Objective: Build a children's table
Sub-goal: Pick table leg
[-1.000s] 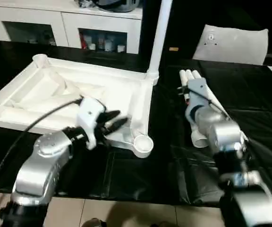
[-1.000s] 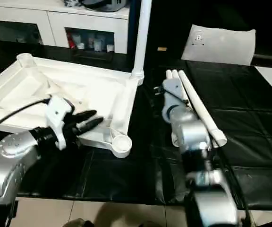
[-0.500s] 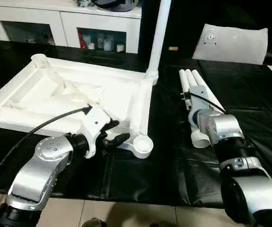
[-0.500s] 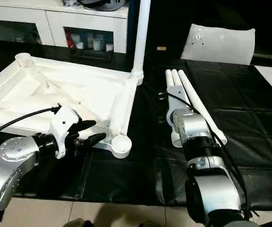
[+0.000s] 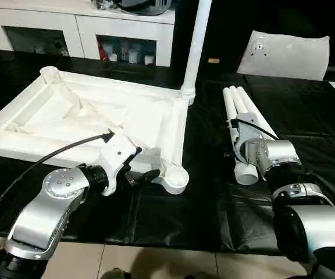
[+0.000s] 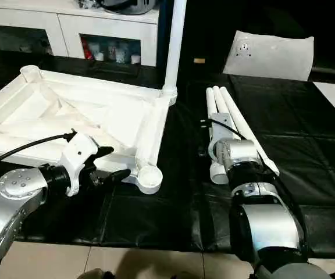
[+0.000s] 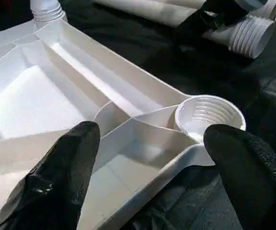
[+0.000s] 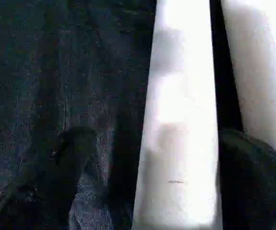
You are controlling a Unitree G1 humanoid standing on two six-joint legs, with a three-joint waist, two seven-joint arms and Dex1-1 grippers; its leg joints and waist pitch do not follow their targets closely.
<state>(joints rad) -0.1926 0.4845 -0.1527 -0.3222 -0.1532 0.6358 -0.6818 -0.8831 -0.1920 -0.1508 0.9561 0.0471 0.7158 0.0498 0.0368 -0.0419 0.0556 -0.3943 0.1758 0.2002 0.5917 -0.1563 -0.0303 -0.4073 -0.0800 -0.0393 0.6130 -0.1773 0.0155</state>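
Note:
The children's table top (image 5: 92, 116) lies upside down on the black cover, ribs up. One leg (image 5: 195, 40) stands upright in its far right corner socket. Three loose legs (image 5: 244, 113) lie side by side to the right of the top. My left gripper (image 7: 153, 134) is open, its fingers (image 7: 66, 172) spread wide in front of the near right corner socket (image 5: 176, 176), holding nothing. My right gripper (image 8: 159, 143) hangs open over the loose legs, one finger on each side of a leg (image 8: 181, 115), with a gap beside it.
A whitish chair back stands at the back right. White cabinets (image 5: 97, 35) stand behind the table. The black cover (image 5: 173, 221) runs to the front edge, with floor tiles below. A black cable (image 5: 51, 154) trails from my left wrist.
My left gripper's fingers have spread apart, and it has drawn back a little towards the near right corner socket. My right arm has sunk lower over the loose legs.

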